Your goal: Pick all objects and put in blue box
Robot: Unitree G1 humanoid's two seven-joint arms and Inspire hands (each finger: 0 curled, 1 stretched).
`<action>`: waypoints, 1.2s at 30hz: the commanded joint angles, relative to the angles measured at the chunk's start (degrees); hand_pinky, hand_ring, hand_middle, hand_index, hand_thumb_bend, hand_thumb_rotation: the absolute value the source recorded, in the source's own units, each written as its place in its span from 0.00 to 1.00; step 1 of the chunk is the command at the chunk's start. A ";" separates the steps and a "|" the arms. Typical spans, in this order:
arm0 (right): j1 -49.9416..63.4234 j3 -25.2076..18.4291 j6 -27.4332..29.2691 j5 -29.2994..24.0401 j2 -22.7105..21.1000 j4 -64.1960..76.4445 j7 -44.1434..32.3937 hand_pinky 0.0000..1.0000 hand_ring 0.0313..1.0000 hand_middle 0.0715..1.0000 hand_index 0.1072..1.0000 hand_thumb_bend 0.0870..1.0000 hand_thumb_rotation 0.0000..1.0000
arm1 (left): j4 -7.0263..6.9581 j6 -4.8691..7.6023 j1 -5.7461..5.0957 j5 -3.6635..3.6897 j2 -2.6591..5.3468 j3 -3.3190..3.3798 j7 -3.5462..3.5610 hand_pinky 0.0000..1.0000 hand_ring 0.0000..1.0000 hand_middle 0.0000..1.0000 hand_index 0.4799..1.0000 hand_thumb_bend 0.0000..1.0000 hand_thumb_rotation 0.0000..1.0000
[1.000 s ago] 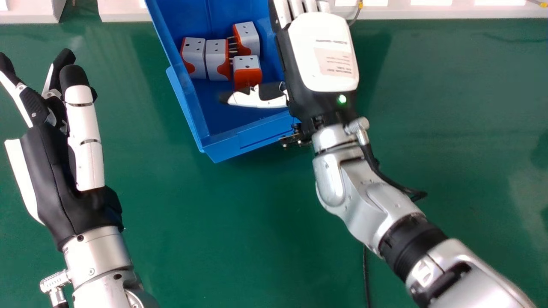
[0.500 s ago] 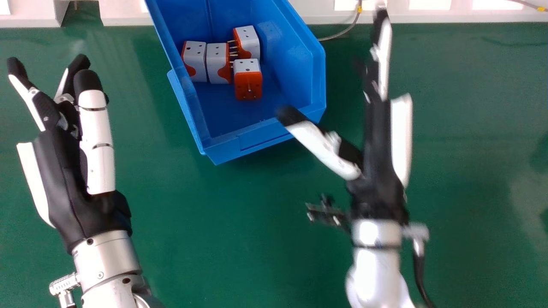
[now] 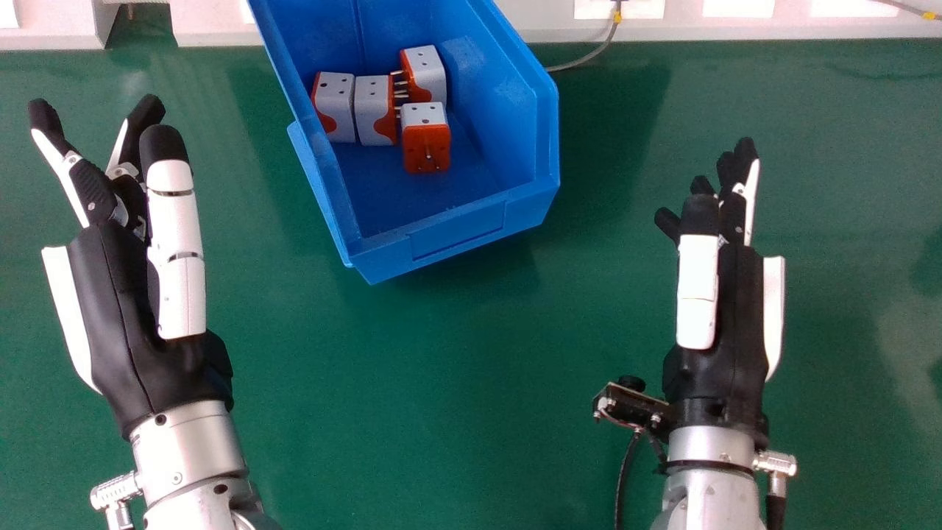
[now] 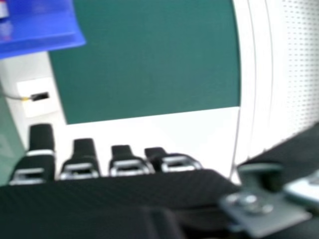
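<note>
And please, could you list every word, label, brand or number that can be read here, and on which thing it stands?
None: I can read no text on the plug adapters, blue box, left hand or right hand. The adapters' dark dots are holes, not print.

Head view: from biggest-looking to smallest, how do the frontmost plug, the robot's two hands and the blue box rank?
1. Blue box, though the picture's top edge cuts it off
2. Left hand, possibly just nearer the camera
3. Right hand
4. Frontmost plug
</note>
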State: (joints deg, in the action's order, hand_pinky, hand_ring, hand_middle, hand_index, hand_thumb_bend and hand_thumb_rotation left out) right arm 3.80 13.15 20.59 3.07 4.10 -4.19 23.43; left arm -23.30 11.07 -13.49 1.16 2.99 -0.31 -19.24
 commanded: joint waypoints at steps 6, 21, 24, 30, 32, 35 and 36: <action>1.71 -0.08 1.88 1.72 4.04 1.53 0.34 0.85 0.97 1.00 1.00 0.73 1.00 | 0.83 3.29 -1.32 -0.13 3.83 -0.86 -0.08 0.87 0.89 0.88 0.71 0.52 0.73; 3.82 1.09 3.83 -0.54 5.23 0.71 -1.06 0.87 0.97 1.00 1.00 0.76 1.00 | 8.79 14.97 -7.26 3.63 6.03 -14.66 -1.37 0.87 0.91 0.91 0.77 0.49 0.72; 4.25 1.41 4.99 -0.75 5.25 0.04 -1.34 0.87 0.97 1.00 1.00 0.75 1.00 | 10.33 15.68 -7.90 4.89 6.16 -15.31 -1.11 0.89 0.92 0.91 0.78 0.46 0.69; 4.46 1.25 6.16 -0.60 5.14 -1.31 -1.56 0.88 0.98 1.00 1.00 0.72 1.00 | 12.29 17.31 -7.89 5.55 5.90 -15.37 -1.01 0.89 0.92 0.91 0.77 0.45 0.68; 4.35 1.19 6.66 -0.31 4.98 -1.93 -1.53 0.87 0.98 1.00 1.00 0.73 1.00 | 12.70 16.89 -7.84 5.61 5.79 -15.40 -1.06 0.89 0.91 0.90 0.76 0.46 0.68; 4.05 1.01 7.75 -0.16 4.89 -3.02 -1.50 0.87 0.98 1.00 1.00 0.73 1.00 | 12.95 16.42 -8.04 6.64 5.33 -15.69 -0.24 0.89 0.91 0.90 0.77 0.46 0.68; 4.00 0.99 7.93 -0.05 4.87 -3.23 -1.45 0.87 0.98 1.00 1.00 0.73 1.00 | 12.99 16.36 -8.11 6.89 5.20 -15.77 -0.03 0.89 0.92 0.90 0.77 0.45 0.68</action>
State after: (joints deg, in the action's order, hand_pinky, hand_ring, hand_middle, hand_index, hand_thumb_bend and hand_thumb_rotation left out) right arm 7.55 13.84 26.60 2.69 4.07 -7.55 22.06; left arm -9.96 26.85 -20.17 7.70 2.11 -14.21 -19.89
